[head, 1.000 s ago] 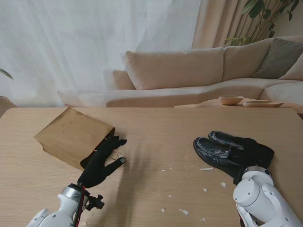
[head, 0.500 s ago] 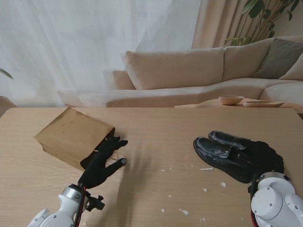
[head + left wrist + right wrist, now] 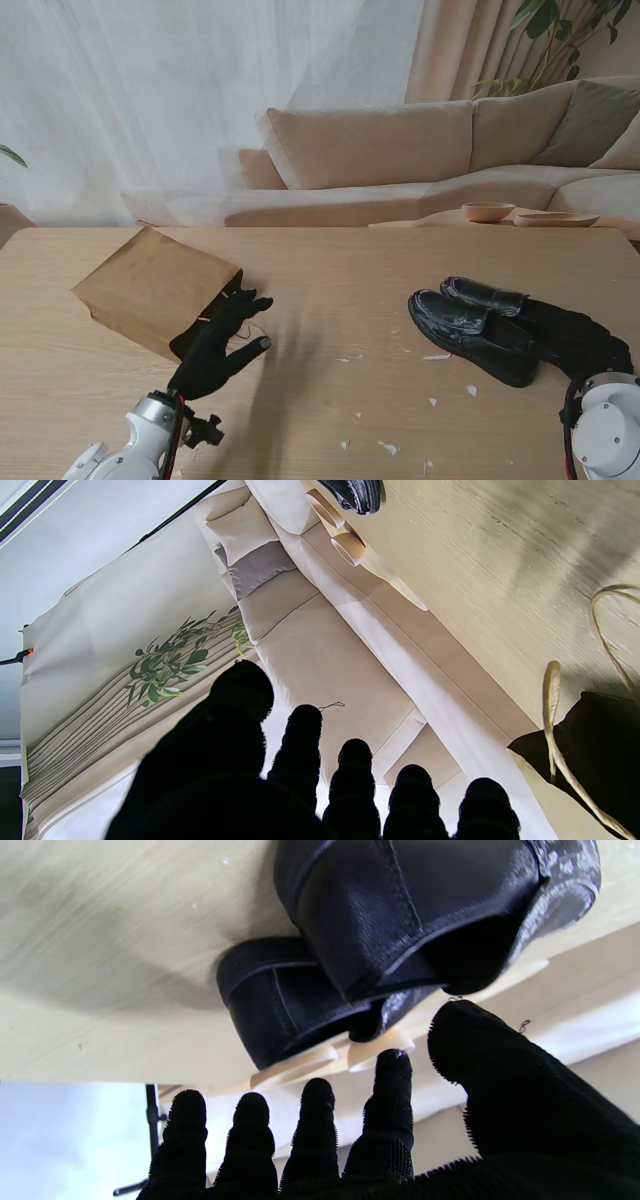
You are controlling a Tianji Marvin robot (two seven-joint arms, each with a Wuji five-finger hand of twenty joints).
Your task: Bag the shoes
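Left hand (image 3: 222,345) hovers at the mouth of the brown paper bag (image 3: 155,289) on the counter's (image 3: 330,290) left, fingers (image 3: 300,745) spread wide, holding nothing. Right hand (image 3: 580,340) sits just behind the heels of the black shoes (image 3: 478,320) on the right, fingers (image 3: 390,1100) splayed, empty.

Two black leather shoes (image 3: 475,330) lie on the table (image 3: 340,270). One brown paper bag (image 3: 155,288) lies there too, with two cord handles (image 3: 555,720). Two gloved hands are in view, the left hand (image 3: 222,340) and the right hand (image 3: 580,335). Behind the table, two shallow wooden bowls (image 3: 488,211) sit by one beige sofa (image 3: 400,160).
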